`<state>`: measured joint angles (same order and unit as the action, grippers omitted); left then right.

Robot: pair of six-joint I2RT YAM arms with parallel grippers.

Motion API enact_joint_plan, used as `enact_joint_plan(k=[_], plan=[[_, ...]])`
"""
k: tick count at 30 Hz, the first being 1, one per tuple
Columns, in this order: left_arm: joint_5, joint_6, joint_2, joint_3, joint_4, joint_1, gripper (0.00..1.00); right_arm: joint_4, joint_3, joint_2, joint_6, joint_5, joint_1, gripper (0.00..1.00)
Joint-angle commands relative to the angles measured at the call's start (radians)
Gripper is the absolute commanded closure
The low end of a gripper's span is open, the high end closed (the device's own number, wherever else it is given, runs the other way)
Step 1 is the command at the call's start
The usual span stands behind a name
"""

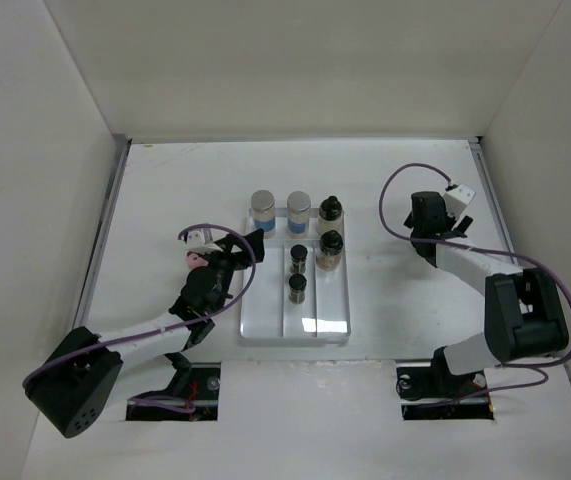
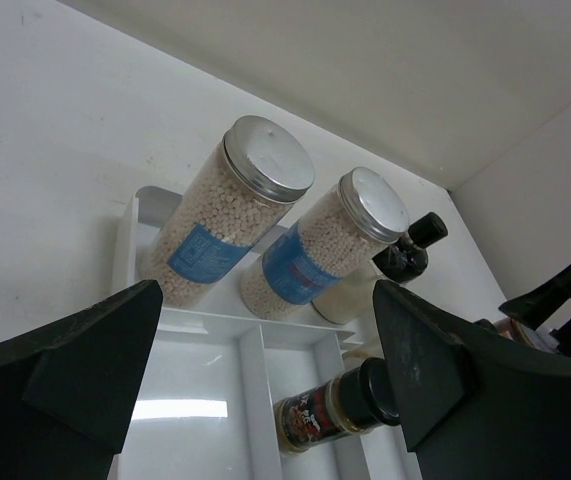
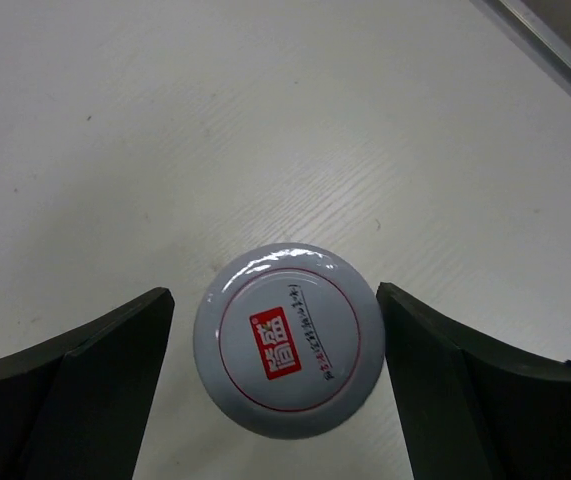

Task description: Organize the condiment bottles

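Two silver-lidded, blue-labelled jars (image 1: 263, 212) (image 1: 298, 212) stand at the far end of the white tray (image 1: 265, 325). Several black-capped jars stand in its middle and right lanes (image 1: 298, 258) (image 1: 297, 289) (image 1: 329, 248) (image 1: 330, 210). My left gripper (image 1: 252, 243) is open and empty at the tray's left side. Its wrist view shows the two silver-lidded jars (image 2: 235, 215) (image 2: 320, 245) and a black-capped jar (image 2: 340, 405) between the fingers (image 2: 75, 370). My right gripper (image 1: 428, 215) is open, right of the tray. It straddles a wide white lid (image 3: 287, 340) without touching it.
White walls enclose the table on three sides, with a metal strip (image 1: 105, 230) along the left edge. A pinkish thing (image 1: 196, 259) shows partly under my left wrist. Purple cables loop over both arms. The tray's left lane (image 2: 180, 410) holds nothing.
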<state>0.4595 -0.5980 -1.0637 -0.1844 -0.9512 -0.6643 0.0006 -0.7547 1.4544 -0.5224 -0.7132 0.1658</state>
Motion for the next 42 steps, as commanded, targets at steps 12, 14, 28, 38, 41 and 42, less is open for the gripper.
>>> enact_joint_plan(k=[12,14,28,38,41,42], plan=[[-0.002,0.010,0.002,-0.023,-0.061,-0.002,0.13,0.069,0.011,-0.104,-0.004,0.015,0.106,0.41],[-0.005,0.010,-0.004,-0.023,-0.061,0.005,0.13,0.035,0.047,-0.191,-0.002,0.006,0.184,0.41],[0.001,0.012,-0.008,-0.032,-0.054,-0.007,0.13,-0.246,0.060,-0.464,-0.172,-0.037,0.836,0.44],[0.004,0.023,0.002,-0.035,-0.040,-0.002,0.13,-0.055,0.017,-0.272,-0.027,-0.025,0.941,0.44],[0.014,0.036,0.002,-0.049,-0.021,-0.002,0.13,-0.014,0.021,-0.226,0.005,-0.035,0.944,0.44],[0.025,0.044,-0.004,-0.056,-0.009,-0.002,0.13,-0.004,0.028,-0.212,0.009,-0.040,0.944,0.43]])
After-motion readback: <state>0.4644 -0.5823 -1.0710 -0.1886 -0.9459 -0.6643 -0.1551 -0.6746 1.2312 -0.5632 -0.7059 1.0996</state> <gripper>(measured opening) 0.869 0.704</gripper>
